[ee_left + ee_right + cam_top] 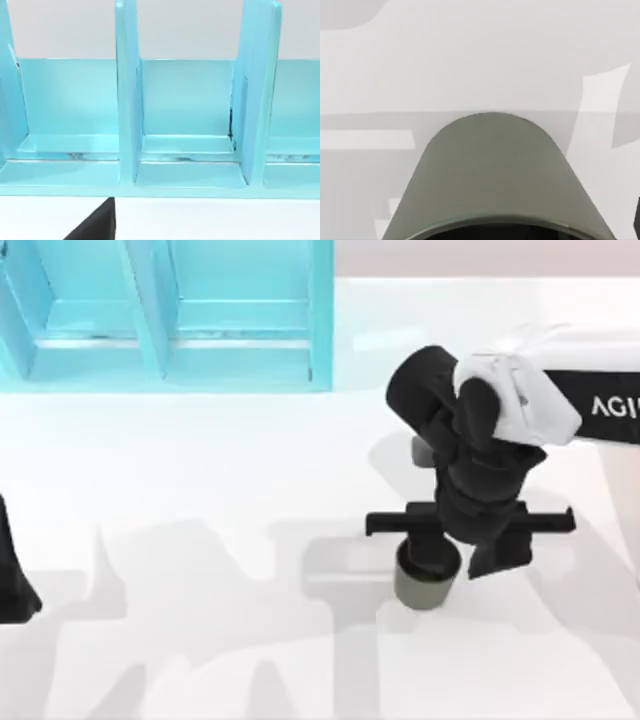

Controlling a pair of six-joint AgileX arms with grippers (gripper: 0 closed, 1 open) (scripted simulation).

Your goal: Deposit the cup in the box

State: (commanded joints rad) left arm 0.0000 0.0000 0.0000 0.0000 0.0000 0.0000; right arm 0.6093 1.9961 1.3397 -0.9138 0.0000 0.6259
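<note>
The olive-grey cup (427, 578) stands upright on the white table, right of centre. My right gripper (468, 540) hangs directly over it, its black crossbar level with the cup's rim. In the right wrist view the cup (495, 170) sits very close below the camera, with its rim at the lower edge. The light blue box (322, 330) with upright dividers stands at the back left, well away from the cup. The left wrist view looks straight into the box (127, 100) and its compartments. My left arm (14, 575) is parked at the table's left edge.
The white tabletop (220, 490) between the cup and the box is bare. The right arm's white link (560, 390) reaches in from the right edge. A dark part of the left gripper (97, 225) shows in front of the box.
</note>
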